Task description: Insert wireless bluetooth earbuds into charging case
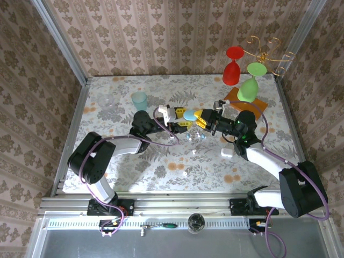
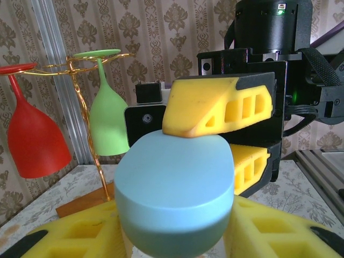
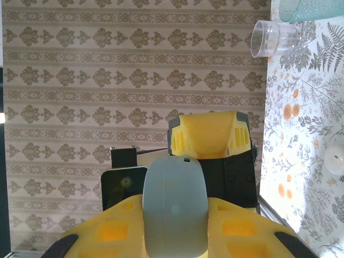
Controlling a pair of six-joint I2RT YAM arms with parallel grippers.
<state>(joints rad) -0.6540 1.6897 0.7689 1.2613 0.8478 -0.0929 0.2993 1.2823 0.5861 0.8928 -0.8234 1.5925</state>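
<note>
Floral tbl (image 1: 161,161), damask wallpaper walls (image 1: 161,37)

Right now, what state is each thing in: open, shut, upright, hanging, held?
blue case: closed, held in the air by the right tool.
left tool: part open around the blue case.
right tool: shut on the blue case.
white earbud: loose on the table.
white case: on the table, lid unclear.
red glass: hanging upside down.
green glass: hanging upside down.
clear cup: upright.
teal cup: upright.
</note>
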